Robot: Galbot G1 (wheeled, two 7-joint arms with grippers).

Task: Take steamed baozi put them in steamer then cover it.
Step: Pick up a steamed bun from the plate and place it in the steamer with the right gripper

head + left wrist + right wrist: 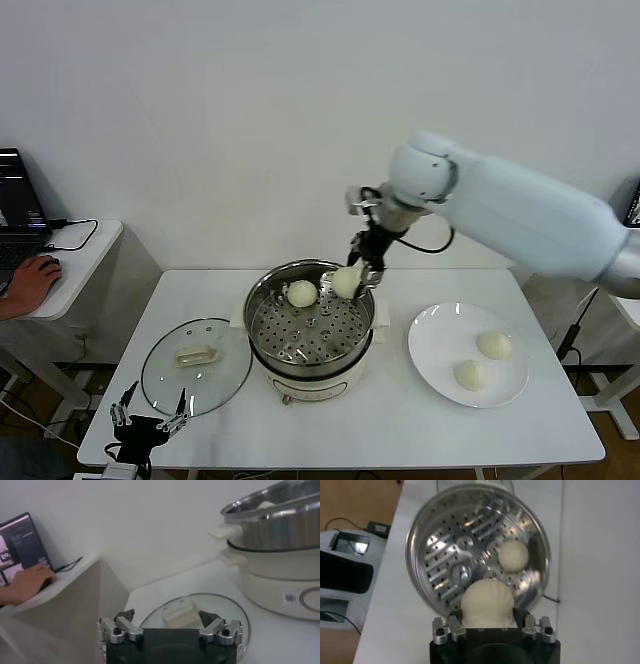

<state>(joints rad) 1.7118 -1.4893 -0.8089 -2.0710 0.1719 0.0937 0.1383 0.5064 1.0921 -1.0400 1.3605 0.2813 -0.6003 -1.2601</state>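
My right claw [487, 626] grasping small round cream-white baozi [487, 604] just above far rim of shiny steel steamer [262, 300]; another bun [302, 293] already on tray. I judge it soft, light, dentable: squeeze sides gently. Left claw [169, 628] released, near glass cover [160, 385], steamer's left.

A flat white plate [440, 345] lies at the right of the white surface [400, 425]. At the left edge of the frame, a person's hand [30, 283] rests beside a laptop [20, 205] on a side desk [85, 255].
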